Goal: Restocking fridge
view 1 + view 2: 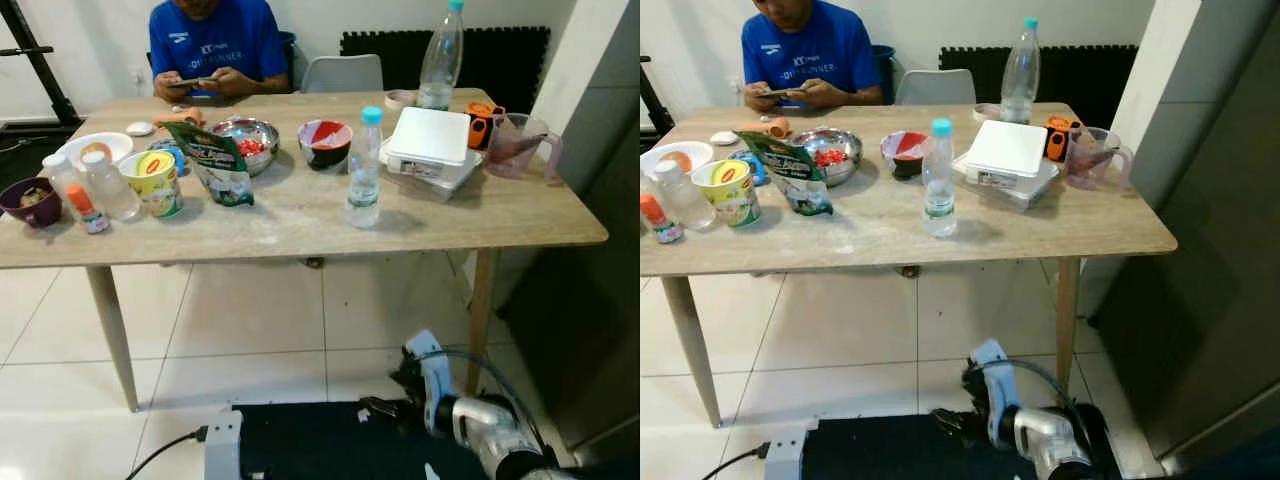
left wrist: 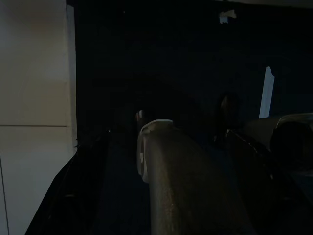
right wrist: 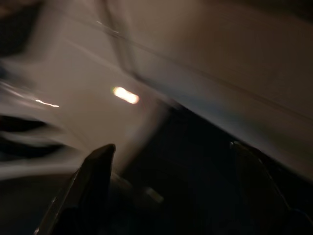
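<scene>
A wooden table (image 1: pixel 300 225) holds the groceries. On it are a small water bottle with a blue cap (image 1: pixel 364 170), a tall clear bottle (image 1: pixel 441 58) at the back, a white box (image 1: pixel 430 145), a green snack bag (image 1: pixel 215 165), a steel bowl (image 1: pixel 247 140), a red and white bowl (image 1: pixel 325 143) and a yellow cup (image 1: pixel 153 182). My right gripper (image 1: pixel 378 406) hangs low in front of the table, far below the tabletop. In the blurred right wrist view its fingers (image 3: pixel 95 181) stand apart with nothing between them. My left gripper (image 2: pixel 167 134) shows dimly, fingers apart.
A person in a blue shirt (image 1: pixel 215 40) sits at the far side, hands on a phone. Small bottles (image 1: pixel 108 185) and a purple bowl (image 1: pixel 30 200) crowd the left end. A pink jug (image 1: pixel 520 145) stands at the right. A tall grey panel (image 1: pixel 600 300) rises on the right. The floor is white tile.
</scene>
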Motion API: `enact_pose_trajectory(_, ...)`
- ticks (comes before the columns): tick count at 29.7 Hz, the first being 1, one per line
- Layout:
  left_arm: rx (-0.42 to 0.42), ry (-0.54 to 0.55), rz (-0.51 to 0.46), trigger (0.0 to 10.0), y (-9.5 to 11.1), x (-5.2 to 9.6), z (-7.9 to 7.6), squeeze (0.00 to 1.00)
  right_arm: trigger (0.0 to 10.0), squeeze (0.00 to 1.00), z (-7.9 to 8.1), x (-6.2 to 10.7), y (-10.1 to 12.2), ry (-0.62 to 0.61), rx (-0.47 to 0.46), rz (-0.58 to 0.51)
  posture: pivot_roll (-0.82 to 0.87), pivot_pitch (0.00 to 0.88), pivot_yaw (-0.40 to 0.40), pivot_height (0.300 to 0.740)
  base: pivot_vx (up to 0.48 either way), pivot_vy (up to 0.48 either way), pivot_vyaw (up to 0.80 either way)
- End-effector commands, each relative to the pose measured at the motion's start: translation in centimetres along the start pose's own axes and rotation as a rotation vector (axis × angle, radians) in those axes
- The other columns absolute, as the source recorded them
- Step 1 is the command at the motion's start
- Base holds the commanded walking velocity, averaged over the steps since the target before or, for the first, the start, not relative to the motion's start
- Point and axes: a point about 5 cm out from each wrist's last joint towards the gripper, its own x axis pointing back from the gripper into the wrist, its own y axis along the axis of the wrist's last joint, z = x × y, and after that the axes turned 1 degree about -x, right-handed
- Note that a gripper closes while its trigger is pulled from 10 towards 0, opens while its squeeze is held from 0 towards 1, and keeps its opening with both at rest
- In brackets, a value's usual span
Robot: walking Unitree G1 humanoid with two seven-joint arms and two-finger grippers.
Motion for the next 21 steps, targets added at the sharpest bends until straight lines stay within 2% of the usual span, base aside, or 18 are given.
enact_pose_trajectory(1, 0.002, 0.005, -0.002, 10.0, -0.1, 0.0, 0.1, 0.0, 10.0, 0.0, 0.6, -0.3, 1.6, 0.139, -0.007, -0.067, -0.01, 0.027, -0.006, 0.74, 0.0, 0.0, 0.0)
enact_pose_trajectory(3, 0.01, 0.003, -0.006, 10.0, -0.1, 0.0, 0.1, 0.0, 10.0, 0.0, 1.7, -0.5, 3.6, 0.327, 0.006, -0.137, -0.01, 0.031, -0.008, 0.74, 0.0, 0.0, 0.0)
enact_pose_trajectory(4, 0.01, 0.003, -0.006, 10.0, -0.1, 0.0, 0.1, 0.0, 10.0, 0.0, 1.7, -0.5, 3.6, 0.327, 0.006, -0.137, -0.01, 0.031, -0.008, 0.74, 0.0, 0.0, 0.0)
enact_pose_trajectory(6, 0.014, 0.002, -0.007, 10.0, -0.2, 0.0, 0.0, 0.0, 10.0, 0.0, 2.5, -0.5, 6.5, 0.436, 0.028, -0.239, -0.01, 0.039, -0.012, 0.74, 0.0, 0.0, 0.0)
enact_pose_trajectory(8, 0.011, 0.001, -0.002, 10.0, -0.4, 0.1, 0.0, 0.0, 10.0, 0.0, 3.0, -0.5, 10.2, 0.469, 0.059, -0.387, -0.01, 0.041, -0.013, 0.74, 0.0, 0.0, 0.0)
enact_pose_trajectory(9, 0.011, 0.001, -0.002, 10.0, -0.4, 0.1, 0.0, 0.0, 10.0, 0.0, 3.0, -0.5, 10.2, 0.469, 0.059, -0.387, -0.01, 0.041, -0.013, 0.74, 0.0, 0.0, 0.0)
enact_pose_trajectory(11, 0.008, -0.001, 0.004, 10.0, -0.7, 0.1, -0.1, 0.0, 10.0, 0.0, 3.0, -0.4, 13.4, 0.451, 0.108, -0.518, -0.01, 0.046, -0.016, 0.74, 0.0, 0.0, 0.0)
enact_pose_trajectory(14, 0.008, -0.001, 0.005, 10.0, -0.7, 0.1, -0.1, 0.0, 10.0, 0.0, 3.0, -0.2, 14.5, 0.442, 0.131, -0.562, -0.01, 0.048, -0.016, 0.74, 0.0, 0.0, 0.0)
enact_pose_trajectory(15, 0.008, -0.002, 0.007, 10.0, -0.9, 0.1, -0.1, 0.0, 10.0, 0.0, 2.8, -0.1, 16.4, 0.402, 0.162, -0.632, -0.01, 0.054, -0.022, 0.74, 0.0, 0.0, 0.0)
enact_pose_trajectory(16, 0.008, -0.002, 0.007, 10.0, -0.9, 0.1, -0.1, 0.0, 10.0, 0.0, 2.8, -0.1, 16.4, 0.402, 0.162, -0.632, -0.01, 0.054, -0.022, 0.74, 0.0, 0.0, 0.0)
enact_pose_trajectory(18, 0.009, -0.002, 0.008, 10.0, -1.1, 0.2, -0.1, 0.0, 10.0, 0.0, 2.3, 0.0, 21.2, 0.265, 0.216, -0.752, -0.01, 0.066, -0.026, 0.74, 0.0, 0.0, 0.0)
enact_pose_trajectory(19, 0.009, -0.002, 0.008, 10.0, -1.2, 0.2, 0.0, 0.0, 10.0, 0.0, 2.3, 0.1, 22.8, 0.224, 0.225, -0.79, -0.01, 0.066, -0.026, 0.74, 0.0, 0.0, 0.0)
enact_pose_trajectory(20, 0.009, -0.002, 0.008, 10.0, -1.2, 0.2, 0.0, 0.0, 10.0, 0.0, 2.3, 0.1, 22.8, 0.224, 0.225, -0.79, -0.01, 0.066, -0.026, 0.74, 0.0, 0.0, 0.0)
enact_pose_trajectory(21, 0.01, -0.002, 0.009, 10.0, -1.3, 0.2, 0.0, 0.0, 10.0, 0.0, 2.1, 0.2, 24.2, 0.174, 0.243, -0.806, 0.0, 0.078, -0.031, 0.74, 0.0, 0.0, 0.0)
